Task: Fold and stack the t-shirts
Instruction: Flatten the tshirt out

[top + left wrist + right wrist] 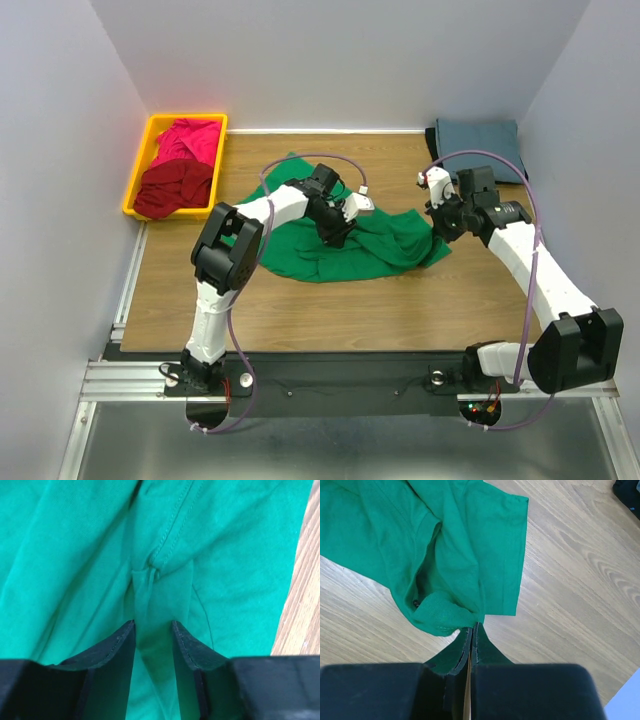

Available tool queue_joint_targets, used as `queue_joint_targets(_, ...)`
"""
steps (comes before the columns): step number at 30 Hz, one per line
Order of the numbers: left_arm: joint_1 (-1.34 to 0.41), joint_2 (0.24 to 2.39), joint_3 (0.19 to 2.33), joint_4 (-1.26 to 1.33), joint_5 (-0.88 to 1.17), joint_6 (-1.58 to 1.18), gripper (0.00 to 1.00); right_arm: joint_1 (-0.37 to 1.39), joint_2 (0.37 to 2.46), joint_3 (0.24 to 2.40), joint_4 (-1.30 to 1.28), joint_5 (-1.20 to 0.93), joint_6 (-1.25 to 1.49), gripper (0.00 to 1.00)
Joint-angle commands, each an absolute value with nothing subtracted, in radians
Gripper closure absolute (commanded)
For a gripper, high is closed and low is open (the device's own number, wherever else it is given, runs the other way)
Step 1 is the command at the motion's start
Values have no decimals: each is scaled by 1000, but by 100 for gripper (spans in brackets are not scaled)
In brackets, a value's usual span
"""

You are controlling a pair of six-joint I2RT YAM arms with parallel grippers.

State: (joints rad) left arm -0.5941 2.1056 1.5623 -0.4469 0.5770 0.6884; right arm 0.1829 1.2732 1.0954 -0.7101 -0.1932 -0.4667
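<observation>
Green shirt (pixel 385 250): lies crumpled across the middle of the table (pixel 300 320), under both grippers.
Left gripper (pixel 153 625): fingers apart, with a raised ridge of green cloth beside a seam standing between them; tips down on the shirt's middle.
Right gripper (pixel 472 626): fingers pressed together on a bunched edge beside a sleeve, at the shirt's right end.
Bin (pixel 138 165): yellow, far left corner, holds a pink shirt (pixel 190 140) and a dark red shirt (pixel 175 188).
Blue-grey shirt (pixel 478 137): folded, far right corner.

green t-shirt (pixel 390 248): crumpled, centre | pink t-shirt (pixel 190 140), dark red t-shirt (pixel 175 188): heaped far-left
</observation>
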Motion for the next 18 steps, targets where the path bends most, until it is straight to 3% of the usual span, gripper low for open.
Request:
queue_joint_targets(1, -601, 2109, 1635, -460, 615, 689, 59, 175, 1279, 1074, -669, -193, -469, 99)
queue_joint_targets(2, -603, 2114, 1641, -459, 615, 686, 62, 176, 1278, 1074, -669, -193, -469, 99)
queue_joint_targets(6, -601, 2111, 1661, -451, 609, 677, 90, 175, 1270, 1069, -667, -187, -472, 100)
queue_joint_targets(8, -600, 2088, 1666, -451, 607, 673, 99, 176, 1269, 1066, -667, -181, -476, 99)
queue_joint_targets(18, -554, 1792, 1716, -459, 493, 624, 100, 163, 1256, 1167, -606, -52, -472, 99)
